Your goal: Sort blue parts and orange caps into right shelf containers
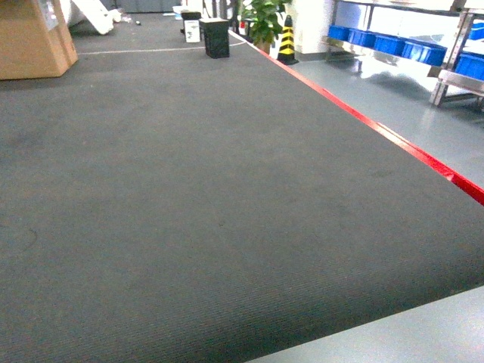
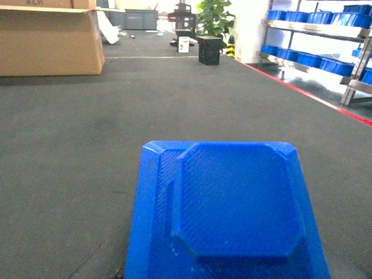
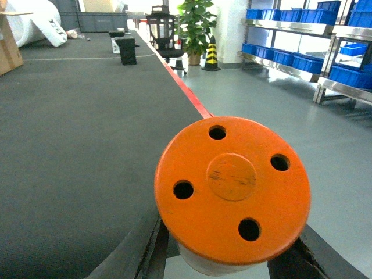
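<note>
A blue part (image 2: 232,209), a flat moulded piece with a raised octagonal panel, fills the lower half of the left wrist view and hangs just above the dark carpet; it hides my left gripper's fingers, which hold it. My right gripper (image 3: 229,258) is shut on an orange cap (image 3: 232,189), a round disc with several holes on a white body, dark fingers (image 3: 136,256) flanking it. The right shelf containers (image 1: 423,51), bright blue crates, sit in a row on a steel rack far right; the crates (image 3: 302,61) show again in the right wrist view. Neither gripper appears in the head view.
Dark carpet (image 1: 189,212) spreads ahead, edged on the right by a red tape line (image 1: 378,128) and grey floor beyond. A cardboard box (image 1: 34,38) stands far left. A black bin (image 1: 216,38), a striped cone (image 1: 286,41) and a potted plant (image 1: 265,19) stand at the back.
</note>
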Controlling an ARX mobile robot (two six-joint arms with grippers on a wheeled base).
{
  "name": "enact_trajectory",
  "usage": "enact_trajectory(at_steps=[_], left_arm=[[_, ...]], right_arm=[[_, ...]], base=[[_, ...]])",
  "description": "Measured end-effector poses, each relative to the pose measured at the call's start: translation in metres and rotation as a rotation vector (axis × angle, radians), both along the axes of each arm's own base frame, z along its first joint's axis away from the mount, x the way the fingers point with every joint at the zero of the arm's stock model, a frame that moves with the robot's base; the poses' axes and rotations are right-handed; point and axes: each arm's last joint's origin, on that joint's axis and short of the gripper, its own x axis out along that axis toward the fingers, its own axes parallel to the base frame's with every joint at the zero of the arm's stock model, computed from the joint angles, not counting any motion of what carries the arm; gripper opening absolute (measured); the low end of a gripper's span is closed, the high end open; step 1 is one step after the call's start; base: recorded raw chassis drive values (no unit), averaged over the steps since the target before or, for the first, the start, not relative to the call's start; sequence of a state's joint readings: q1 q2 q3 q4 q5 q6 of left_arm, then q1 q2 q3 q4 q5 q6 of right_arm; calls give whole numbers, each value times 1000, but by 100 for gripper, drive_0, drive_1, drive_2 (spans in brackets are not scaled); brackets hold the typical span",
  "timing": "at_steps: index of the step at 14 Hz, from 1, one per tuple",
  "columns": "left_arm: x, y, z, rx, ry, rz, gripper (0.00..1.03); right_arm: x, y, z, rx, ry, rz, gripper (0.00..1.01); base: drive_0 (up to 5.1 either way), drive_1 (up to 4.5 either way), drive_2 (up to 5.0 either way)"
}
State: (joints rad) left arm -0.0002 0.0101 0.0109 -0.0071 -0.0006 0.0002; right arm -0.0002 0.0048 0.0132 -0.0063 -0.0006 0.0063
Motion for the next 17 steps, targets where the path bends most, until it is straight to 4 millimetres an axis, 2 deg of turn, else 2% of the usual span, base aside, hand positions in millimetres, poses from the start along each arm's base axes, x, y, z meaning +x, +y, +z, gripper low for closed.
enact_trajectory(at_steps=[17], left_arm=[[0,0,0,0,0,0,43]], right_arm=[[0,0,0,0,0,0,41]], base=[[-162,-162,-162]])
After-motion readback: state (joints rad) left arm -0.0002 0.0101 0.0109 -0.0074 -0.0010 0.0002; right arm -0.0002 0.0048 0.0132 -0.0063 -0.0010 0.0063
